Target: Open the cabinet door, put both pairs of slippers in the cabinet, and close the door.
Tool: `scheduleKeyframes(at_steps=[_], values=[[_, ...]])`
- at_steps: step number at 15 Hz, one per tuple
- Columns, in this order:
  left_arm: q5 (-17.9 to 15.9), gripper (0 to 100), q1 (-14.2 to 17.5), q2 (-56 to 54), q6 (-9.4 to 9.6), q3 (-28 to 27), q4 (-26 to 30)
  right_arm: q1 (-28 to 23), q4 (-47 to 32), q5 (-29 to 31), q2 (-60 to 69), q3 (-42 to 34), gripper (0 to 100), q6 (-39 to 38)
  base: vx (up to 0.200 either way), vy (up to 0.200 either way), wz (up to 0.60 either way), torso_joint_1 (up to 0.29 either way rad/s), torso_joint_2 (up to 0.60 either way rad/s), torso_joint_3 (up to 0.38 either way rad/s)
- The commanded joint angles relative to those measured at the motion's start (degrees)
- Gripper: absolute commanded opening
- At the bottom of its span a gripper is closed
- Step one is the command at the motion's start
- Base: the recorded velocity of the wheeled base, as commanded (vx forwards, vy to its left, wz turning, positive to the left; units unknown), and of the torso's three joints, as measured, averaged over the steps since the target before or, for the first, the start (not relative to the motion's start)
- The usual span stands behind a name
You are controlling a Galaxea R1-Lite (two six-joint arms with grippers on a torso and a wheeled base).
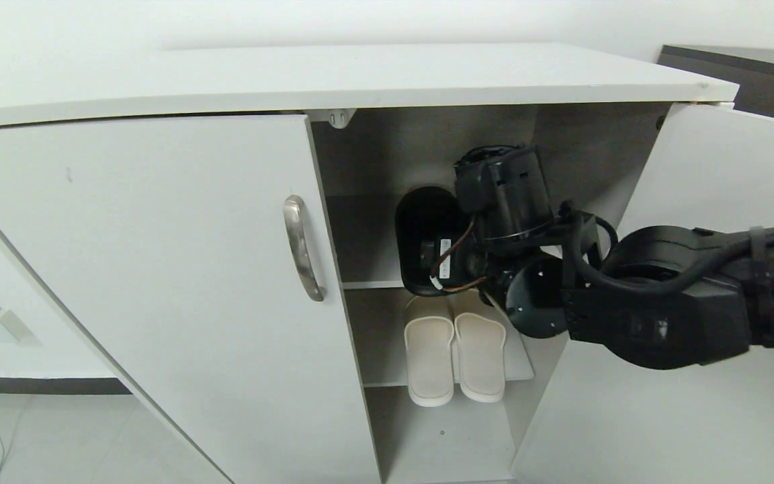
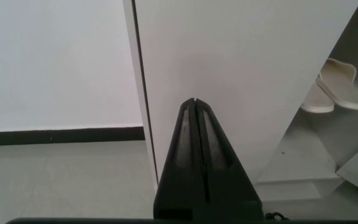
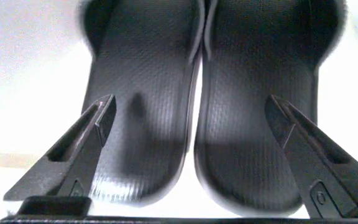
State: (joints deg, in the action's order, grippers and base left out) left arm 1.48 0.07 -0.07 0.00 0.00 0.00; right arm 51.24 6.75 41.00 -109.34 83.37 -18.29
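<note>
The black slippers (image 3: 253, 106) lie side by side on the cabinet's upper shelf (image 1: 367, 272), one of them partly visible as a dark oval (image 1: 424, 215) behind my right wrist. My right gripper (image 3: 190, 102) is open, its fingers (image 3: 92, 134) spread wide just in front of the pair's near ends, not touching them. The white slippers (image 1: 454, 349) rest together on the middle shelf, also seen from the left wrist (image 2: 337, 87). My left gripper (image 2: 194, 102) is shut on nothing, low down and facing the closed left door (image 2: 241, 68).
The cabinet's right door (image 1: 696, 282) stands swung open to the right of my arm. The left door (image 1: 158, 269) is closed, with a metal handle (image 1: 302, 247). The bottom shelf (image 1: 447, 437) holds nothing. Grey floor (image 2: 61, 180) lies to the left.
</note>
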Motion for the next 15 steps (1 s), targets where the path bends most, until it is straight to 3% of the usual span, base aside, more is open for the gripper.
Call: scheduleKeyframes(at_steps=[1,2,3,6,9,15], values=[[0.02,0,0.01,0.07,-0.09,0.0,0.0,1.32,2.65,-0.39,4.48,-5.85,100,-0.08,0.0,0.0,0.0,0.0,0.0,0.0],[0.02,0,0.01,0.07,-0.18,0.0,0.0,1.41,6.08,-0.48,4.84,-8.93,100,-0.08,0.0,0.0,0.0,0.0,0.0,0.0],[0.02,0,0.01,0.07,-0.18,0.0,0.0,1.5,9.15,-0.48,4.92,-10.86,0,0.09,0.0,0.0,0.0,0.0,0.0,0.0],[0.02,0,0.01,0.07,-0.18,0.0,0.0,1.59,15.13,-2.59,6.51,-14.82,0,1.32,0.0,0.0,0.0,0.0,0.0,0.0],[-0.07,0,0.01,0.07,-0.18,0.0,0.0,1.85,15.66,-5.49,8.88,-17.98,0,1.59,0.0,0.0,0.0,0.0,0.0,0.0],[-0.07,0,0.01,0.07,-0.18,0.0,0.0,3.69,16.27,-5.31,9.23,-19.39,0,1.59,0.0,0.0,0.0,0.0,0.0,0.0]])
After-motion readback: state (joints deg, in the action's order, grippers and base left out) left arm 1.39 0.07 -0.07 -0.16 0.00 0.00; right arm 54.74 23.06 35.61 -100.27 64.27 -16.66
